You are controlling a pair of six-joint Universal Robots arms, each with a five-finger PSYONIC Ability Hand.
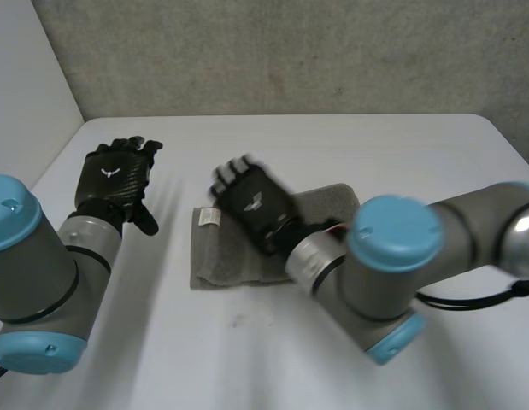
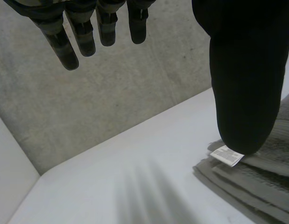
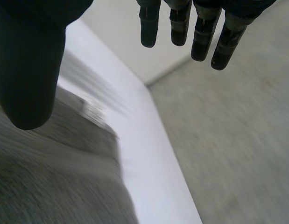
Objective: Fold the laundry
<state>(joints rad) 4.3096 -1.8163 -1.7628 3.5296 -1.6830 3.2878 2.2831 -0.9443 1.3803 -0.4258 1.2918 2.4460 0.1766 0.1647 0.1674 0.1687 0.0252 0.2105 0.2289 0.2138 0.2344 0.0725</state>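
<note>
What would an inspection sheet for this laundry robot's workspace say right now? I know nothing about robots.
Surface: white table.
Job's things: one grey towel, folded in layers, with a white label at one corner.
Clutter: nothing seen.
Hands: the left hand is open with its fingers straight, beside the towel and apart from it. The right hand is open with its fingers straight, over the towel; it does not touch the towel.
Cables: a black one hangs slack by the right arm.
Surroundings: grey wall behind the table and a white panel on the left arm's side.
</note>
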